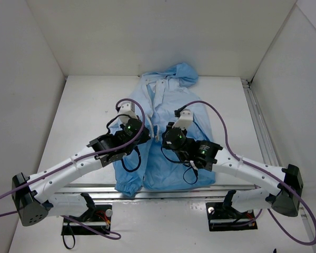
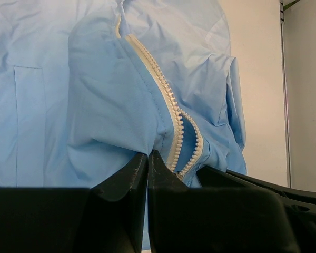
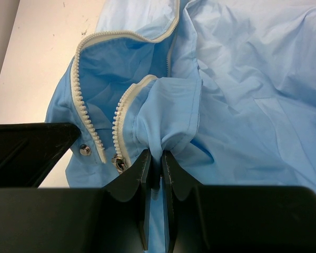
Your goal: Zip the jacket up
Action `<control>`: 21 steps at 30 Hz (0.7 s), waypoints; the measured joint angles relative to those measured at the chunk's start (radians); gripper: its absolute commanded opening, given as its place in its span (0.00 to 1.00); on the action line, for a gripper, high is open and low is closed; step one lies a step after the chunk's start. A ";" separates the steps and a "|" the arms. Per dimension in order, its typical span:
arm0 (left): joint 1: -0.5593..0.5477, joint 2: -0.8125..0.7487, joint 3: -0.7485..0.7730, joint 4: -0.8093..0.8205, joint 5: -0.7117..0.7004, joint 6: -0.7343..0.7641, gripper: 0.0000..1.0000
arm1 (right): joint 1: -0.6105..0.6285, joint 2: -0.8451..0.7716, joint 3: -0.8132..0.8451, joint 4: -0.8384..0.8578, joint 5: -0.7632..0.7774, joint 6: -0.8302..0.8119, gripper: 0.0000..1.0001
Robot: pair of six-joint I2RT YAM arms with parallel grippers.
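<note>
The light blue jacket (image 1: 163, 105) lies flat on the table, hood at the far end, front partly open. My left gripper (image 1: 146, 133) is shut on a pinch of its fabric (image 2: 121, 132) just left of the white zipper teeth (image 2: 166, 92). My right gripper (image 1: 164, 138) is shut on a fold of fabric (image 3: 166, 121) just right of the zipper. In the right wrist view the metal zipper slider (image 3: 118, 164) hangs low at the bottom of the inner row of teeth (image 3: 121, 113), with a snap (image 3: 85, 150) beside it. The two zipper rows stand apart above it.
White walls close the table on three sides. A metal rail (image 1: 258, 121) runs along the right edge and another along the front (image 1: 168, 191). Each wrist view shows the other gripper's black finger close by, in the left wrist view (image 2: 263, 182) and the right wrist view (image 3: 31, 145).
</note>
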 measured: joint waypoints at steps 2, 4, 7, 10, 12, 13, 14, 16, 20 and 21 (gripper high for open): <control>-0.001 0.000 0.000 0.000 0.000 -0.001 0.00 | 0.000 0.001 0.000 0.000 0.000 0.000 0.00; -0.004 0.000 0.000 0.000 -0.001 -0.002 0.00 | 0.001 0.002 0.005 -0.003 0.000 0.000 0.00; -0.007 0.000 0.002 0.000 -0.005 -0.003 0.00 | 0.005 0.003 0.014 -0.006 0.000 0.000 0.00; -0.007 0.001 0.005 -0.001 -0.009 -0.004 0.00 | 0.008 0.003 0.016 -0.006 0.000 0.000 0.00; -0.007 0.002 0.006 -0.001 -0.015 -0.006 0.00 | 0.008 0.003 0.016 -0.006 0.000 0.000 0.00; -0.007 0.002 0.006 -0.001 -0.018 -0.008 0.00 | 0.008 0.003 0.016 -0.007 0.000 0.000 0.00; -0.007 0.003 0.006 -0.002 -0.020 -0.010 0.00 | 0.009 0.003 0.017 -0.006 0.000 0.000 0.00; -0.007 0.006 0.006 -0.003 -0.026 -0.015 0.00 | 0.011 0.003 0.016 -0.007 0.000 0.000 0.00; -0.007 0.007 0.006 -0.008 -0.037 -0.021 0.00 | 0.012 0.003 0.016 -0.007 0.000 0.000 0.00; -0.007 0.007 0.006 -0.008 -0.040 -0.022 0.00 | 0.012 0.003 0.016 -0.007 0.000 0.000 0.00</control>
